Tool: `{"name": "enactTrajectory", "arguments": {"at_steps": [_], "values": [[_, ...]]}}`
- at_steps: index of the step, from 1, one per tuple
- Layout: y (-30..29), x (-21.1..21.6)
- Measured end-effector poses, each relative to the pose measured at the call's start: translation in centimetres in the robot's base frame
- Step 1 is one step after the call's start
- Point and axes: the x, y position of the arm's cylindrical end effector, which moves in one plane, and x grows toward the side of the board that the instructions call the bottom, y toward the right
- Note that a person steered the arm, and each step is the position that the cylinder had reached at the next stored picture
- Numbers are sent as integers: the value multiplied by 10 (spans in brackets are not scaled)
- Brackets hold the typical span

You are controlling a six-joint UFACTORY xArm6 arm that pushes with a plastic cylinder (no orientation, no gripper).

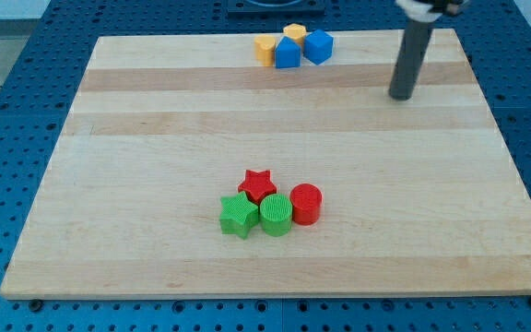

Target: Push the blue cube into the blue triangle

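The blue cube (318, 45) sits near the view's top edge of the wooden board, touching the blue triangle (287, 53) on its left. Two yellow blocks are packed against them: one (265, 49) to the left of the triangle and one (294, 33) behind it. My tip (400, 96) is on the board to the right of and below the blue cube, clearly apart from it.
A second cluster lies in the lower middle of the board (155, 138): a red star (258, 184), a green star (239, 216), a green cylinder (276, 215) and a red cylinder (306, 204), all touching.
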Motion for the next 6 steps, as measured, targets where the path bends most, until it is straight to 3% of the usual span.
{"name": "enactTrajectory", "arguments": {"at_steps": [3, 6], "values": [[-61, -81], [-126, -97]]}}
